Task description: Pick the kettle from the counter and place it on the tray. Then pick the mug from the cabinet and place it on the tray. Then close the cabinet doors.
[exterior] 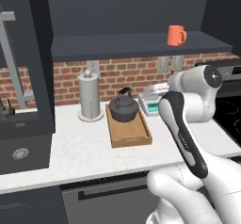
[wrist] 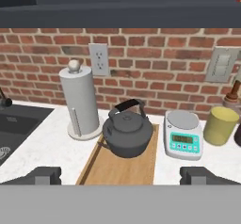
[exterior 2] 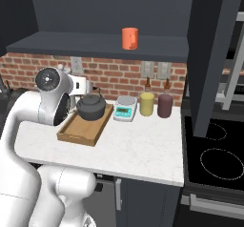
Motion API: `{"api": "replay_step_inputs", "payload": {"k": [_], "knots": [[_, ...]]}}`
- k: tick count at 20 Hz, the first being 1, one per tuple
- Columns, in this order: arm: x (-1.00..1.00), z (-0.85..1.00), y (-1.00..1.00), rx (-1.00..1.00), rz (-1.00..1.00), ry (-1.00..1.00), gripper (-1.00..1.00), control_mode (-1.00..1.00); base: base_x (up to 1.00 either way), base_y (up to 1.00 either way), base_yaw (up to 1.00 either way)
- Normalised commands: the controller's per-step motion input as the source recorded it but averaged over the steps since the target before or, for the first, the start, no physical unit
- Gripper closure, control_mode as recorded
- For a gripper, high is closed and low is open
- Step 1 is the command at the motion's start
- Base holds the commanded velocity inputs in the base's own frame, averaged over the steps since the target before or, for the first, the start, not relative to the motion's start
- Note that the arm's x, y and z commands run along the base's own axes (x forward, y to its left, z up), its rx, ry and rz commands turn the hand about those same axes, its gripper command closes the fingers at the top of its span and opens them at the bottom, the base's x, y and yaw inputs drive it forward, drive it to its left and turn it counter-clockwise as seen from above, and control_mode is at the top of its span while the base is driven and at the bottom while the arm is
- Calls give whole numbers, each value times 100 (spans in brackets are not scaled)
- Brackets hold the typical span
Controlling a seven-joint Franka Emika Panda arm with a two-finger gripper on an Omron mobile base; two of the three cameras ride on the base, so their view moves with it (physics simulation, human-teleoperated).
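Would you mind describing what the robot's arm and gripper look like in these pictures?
The arm is built of glossy white, rounded shells with dark grey to black sections at the joints, including a long black band with faint small lettering along one link. A round dark cap with a silvery centre closes one joint. The gripper has two small, blocky dark grey fingertips. No loose cables are visible.

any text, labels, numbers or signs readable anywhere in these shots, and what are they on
Nothing can be read with certainty.
Kitchen scale: its teal front has a small display with dark marks, too blurred to read.
Robot arm: a faint line of lettering on the dark forearm panel, too small to read.
Kettle, tray, mug, paper-towel holder, yellow-green cup: no text or labels.
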Motion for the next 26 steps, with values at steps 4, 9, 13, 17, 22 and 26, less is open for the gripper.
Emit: {"api": "replay_step_inputs", "payload": {"k": [4,9,13,17,22,26], "knots": [[-21,59,-27,0,-6,2,-100,-100,0,0,0],[-18,56,-31,1,-6,2,-100,-100,0,0,0],[-20,49,-35,5,-2,3,-100,-100,0,0,0],[-13,39,-39,2,-1,0,-100,-100,0,0,0],[3,32,-47,0,-7,0,-100,-100,0,0,0],[18,29,-42,0,-6,1,-100,-100,0,0,0]]}}
